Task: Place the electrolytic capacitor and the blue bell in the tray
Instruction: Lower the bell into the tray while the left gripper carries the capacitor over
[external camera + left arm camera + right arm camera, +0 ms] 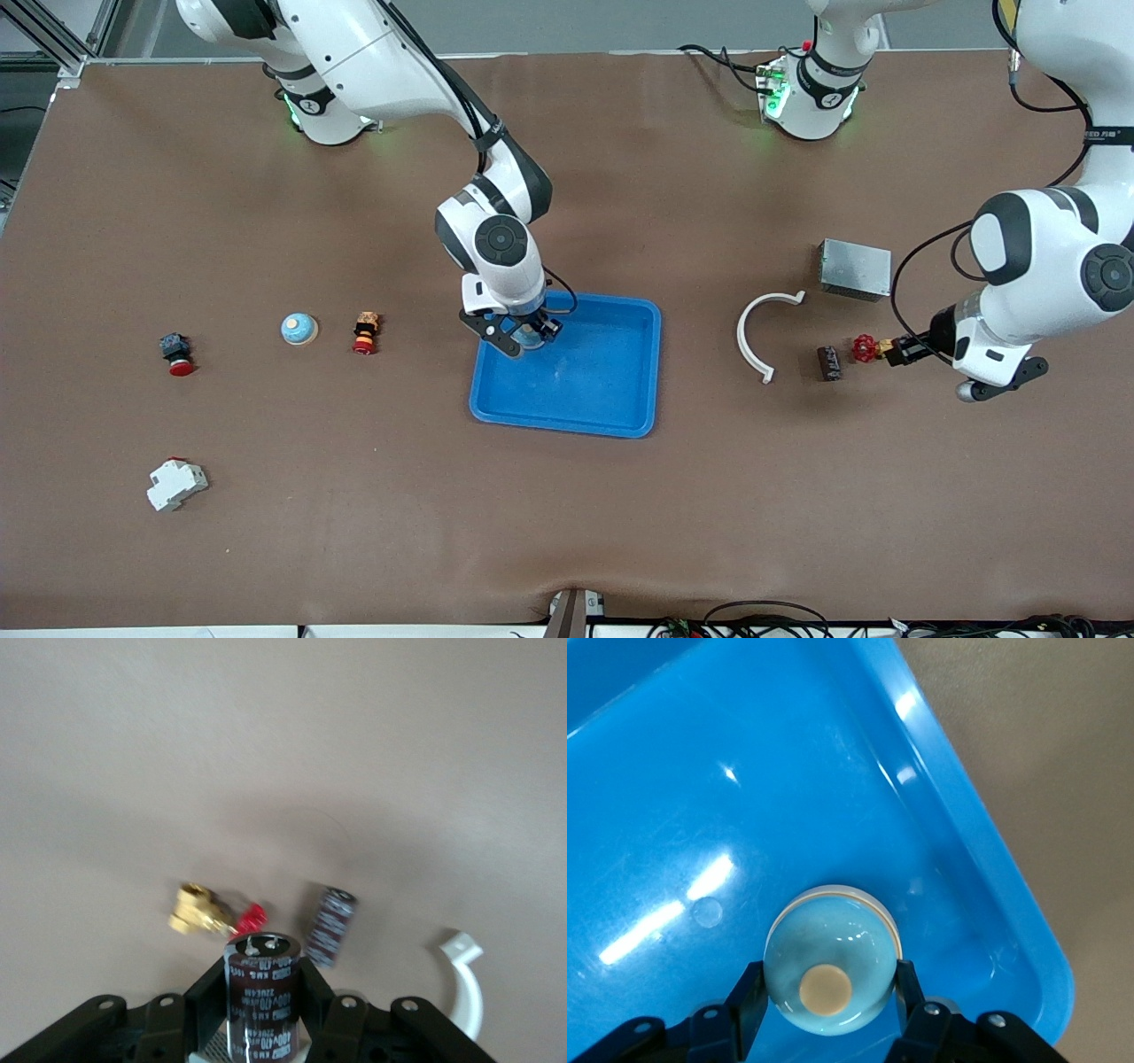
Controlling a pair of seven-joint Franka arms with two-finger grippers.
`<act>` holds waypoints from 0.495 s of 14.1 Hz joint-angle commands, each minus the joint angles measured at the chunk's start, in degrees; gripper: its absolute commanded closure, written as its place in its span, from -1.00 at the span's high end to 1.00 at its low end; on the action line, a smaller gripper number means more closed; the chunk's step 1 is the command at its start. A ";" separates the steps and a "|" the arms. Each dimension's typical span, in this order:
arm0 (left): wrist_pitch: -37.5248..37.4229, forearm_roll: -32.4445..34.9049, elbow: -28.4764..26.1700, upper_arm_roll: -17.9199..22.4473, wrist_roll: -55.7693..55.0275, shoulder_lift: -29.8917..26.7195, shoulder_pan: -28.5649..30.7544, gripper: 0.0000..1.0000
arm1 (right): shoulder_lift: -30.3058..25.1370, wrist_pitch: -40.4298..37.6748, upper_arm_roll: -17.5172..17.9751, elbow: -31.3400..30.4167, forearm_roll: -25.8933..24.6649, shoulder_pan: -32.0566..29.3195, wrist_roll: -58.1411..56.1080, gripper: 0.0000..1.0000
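Right hand (828, 997): pinched on a blue bell (830, 961), dome gripped from both sides; held low over the tray (620, 390), at the tray corner toward the right arm's base.
Left hand (261, 1010): pinched on an electrolytic capacitor (260, 992), over the table near its left-arm end, well apart from the tray.
Step in hand: judged to be the release of the bell into the tray.
How it is done well: the bell is best lowered until its base meets the tray floor before the fingers are spread; a spot away from the raised rim is preferred, so the dome is not tipped against the wall.
Bell axis: short and upright; the cream button on top faces the wrist camera, the rim faces down.
Capacitor axis: the long axis runs between the fingers, the terminal end pointing away from the wrist.
Second capacitor (829, 362): lying on the table beside a red-handled brass valve (213, 914).
Second bell (299, 329): resting on the table toward the right-arm end.
Risk: a high release may let the bell roll.
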 commanded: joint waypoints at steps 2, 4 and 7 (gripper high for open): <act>-4.26 -0.32 -0.99 -5.24 -9.16 -3.91 -0.01 -1.00 | 0.51 -0.24 -0.43 0.93 -1.53 0.07 1.41 -1.00; -4.53 -0.32 -0.90 -8.32 -14.52 -4.09 -0.01 -1.00 | 0.95 0.28 -0.52 1.01 -1.53 0.07 1.41 -1.00; -4.53 2.74 -0.72 -13.07 -23.40 -3.91 -0.97 -1.00 | 1.74 1.34 -0.52 1.01 -1.53 0.16 1.50 -1.00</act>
